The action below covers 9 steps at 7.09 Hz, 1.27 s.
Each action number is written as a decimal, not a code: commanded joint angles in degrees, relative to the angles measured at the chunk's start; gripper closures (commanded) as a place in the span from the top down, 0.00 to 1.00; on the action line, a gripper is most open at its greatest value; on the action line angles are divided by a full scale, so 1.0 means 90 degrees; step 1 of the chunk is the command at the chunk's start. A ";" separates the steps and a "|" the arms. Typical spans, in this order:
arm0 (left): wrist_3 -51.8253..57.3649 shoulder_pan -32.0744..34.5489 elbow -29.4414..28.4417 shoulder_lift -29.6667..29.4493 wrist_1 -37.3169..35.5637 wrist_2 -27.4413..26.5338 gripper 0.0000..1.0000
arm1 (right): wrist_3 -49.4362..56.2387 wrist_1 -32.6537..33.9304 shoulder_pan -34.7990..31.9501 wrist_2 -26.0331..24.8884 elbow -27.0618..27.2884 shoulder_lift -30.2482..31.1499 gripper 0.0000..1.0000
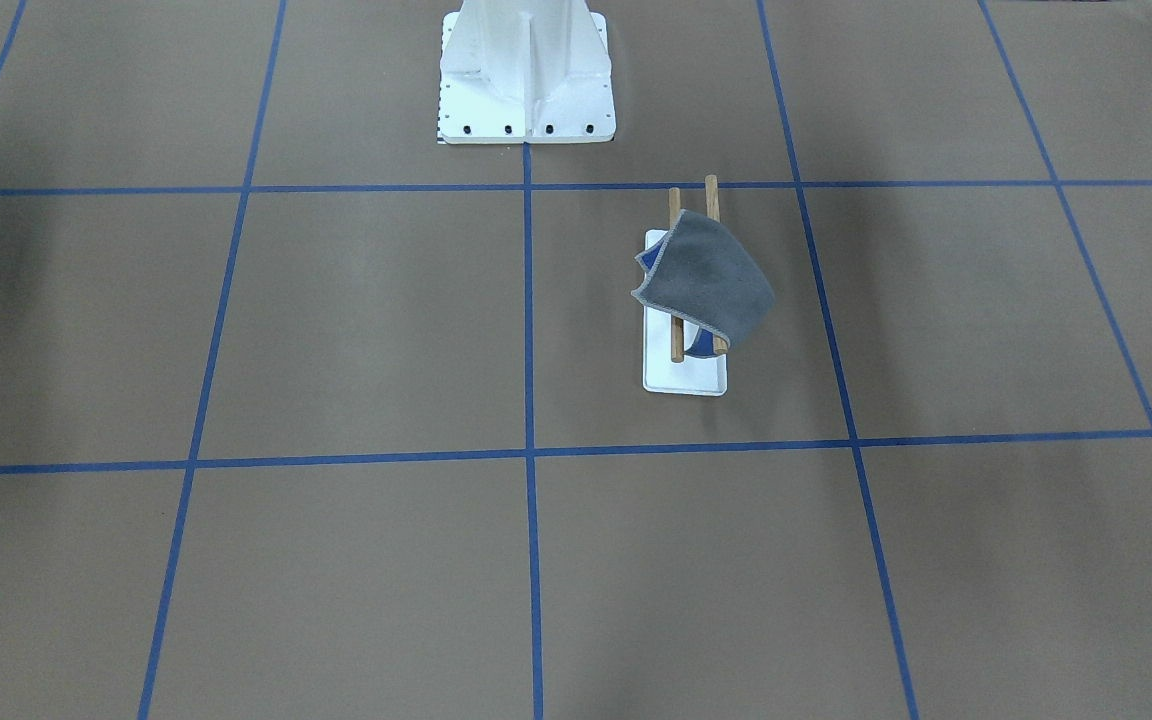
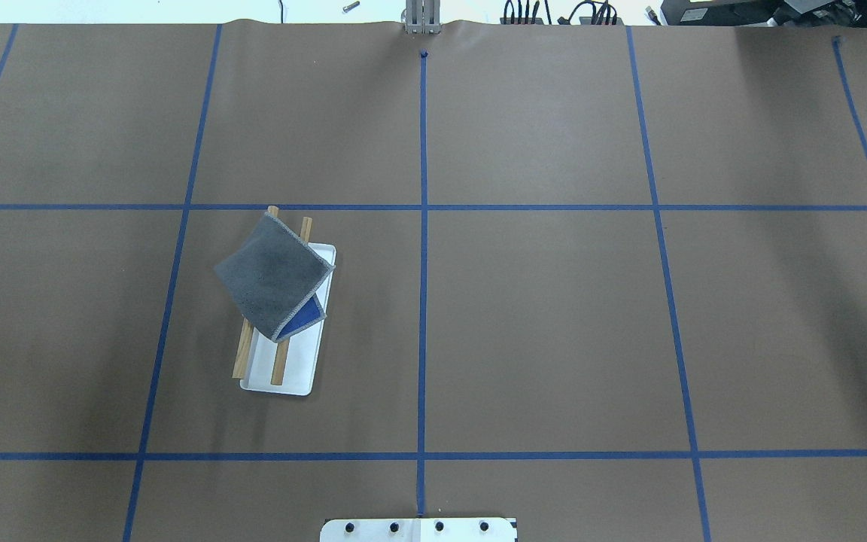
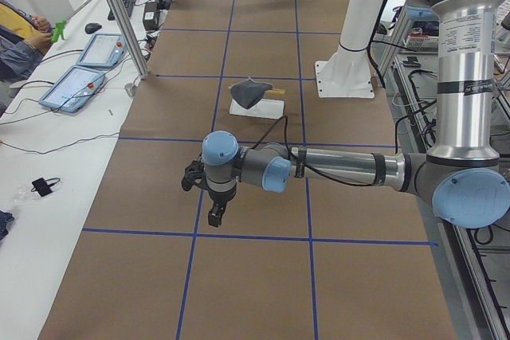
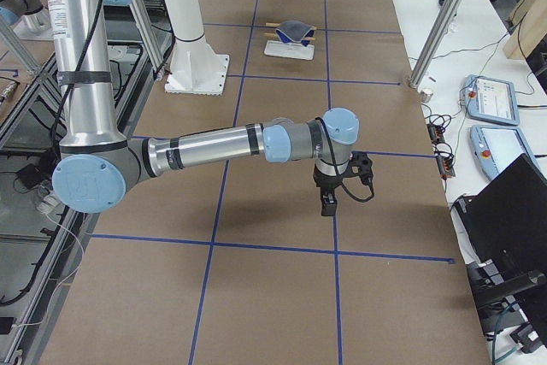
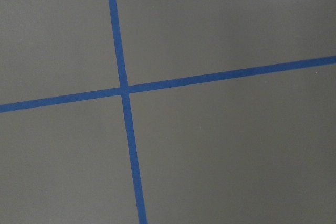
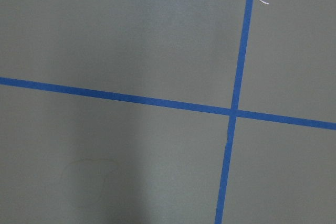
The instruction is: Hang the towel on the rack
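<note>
The grey towel (image 1: 706, 280) lies draped askew over the rack's two wooden rods (image 1: 676, 345), with a blue corner of its underside showing. The rack stands on a white base (image 1: 684, 378). The overhead view shows the towel (image 2: 272, 275) on the rack (image 2: 283, 380) left of centre. My left gripper (image 3: 215, 214) hangs far from the rack, over the table's left end. My right gripper (image 4: 328, 205) hangs over the right end. I cannot tell whether either is open or shut. Both wrist views show only brown table and blue tape.
The robot's white pedestal (image 1: 526, 75) stands at the table's near edge behind the rack. Blue tape lines (image 2: 423, 226) grid the brown table. Tablets (image 3: 76, 85) and cables lie on a side bench, where a person sits.
</note>
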<state>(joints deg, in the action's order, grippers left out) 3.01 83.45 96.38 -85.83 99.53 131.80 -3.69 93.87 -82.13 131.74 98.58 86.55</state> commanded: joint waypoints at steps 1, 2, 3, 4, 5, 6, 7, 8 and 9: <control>0.0183 0.0123 -0.0093 -0.0052 -0.0151 0.0014 0.98 | 0.0019 0.0019 0.0004 0.0079 0.0131 0.0071 1.00; 0.0222 0.0132 -0.0075 -0.0033 -0.0122 0.0033 0.98 | 0.0058 0.0019 0.0004 0.0001 0.0082 0.0080 1.00; 0.0203 0.0123 -0.0074 -0.0043 -0.0102 0.0004 0.98 | 0.0338 0.0010 -0.0005 0.0000 0.0111 0.0312 1.00; 0.0125 0.0113 -0.0103 -0.0101 -0.0112 -0.0025 0.98 | 0.0583 0.0010 -0.0005 -0.0106 0.0082 0.0498 1.00; 0.0095 0.0123 -0.0084 -0.0072 -0.0131 -0.0180 0.98 | 0.0846 0.0000 -0.0005 -0.0146 0.0101 0.0665 1.00; 0.0105 0.0123 -0.0113 -0.0005 -0.0122 -0.0143 0.98 | 0.0907 0.0009 -0.0044 -0.0078 0.0150 0.0695 1.00; 0.0105 0.0113 -0.0065 -0.0014 -0.0073 -0.0152 0.98 | 0.0908 0.0000 -0.0035 -0.0116 0.0063 0.0638 1.00; 0.0115 0.0113 -0.0094 -0.0014 -0.0054 -0.0152 0.98 | 0.0908 0.0000 -0.0035 -0.0059 0.0082 0.0598 1.00; 0.0115 0.0123 -0.0036 0.0054 -0.0044 -0.0181 0.98 | 0.0898 0.0009 -0.0035 -0.0048 0.0082 0.0540 1.00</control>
<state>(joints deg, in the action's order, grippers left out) 4.01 84.50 95.72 -85.83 98.96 130.38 4.39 93.89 -82.43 131.08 99.35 91.96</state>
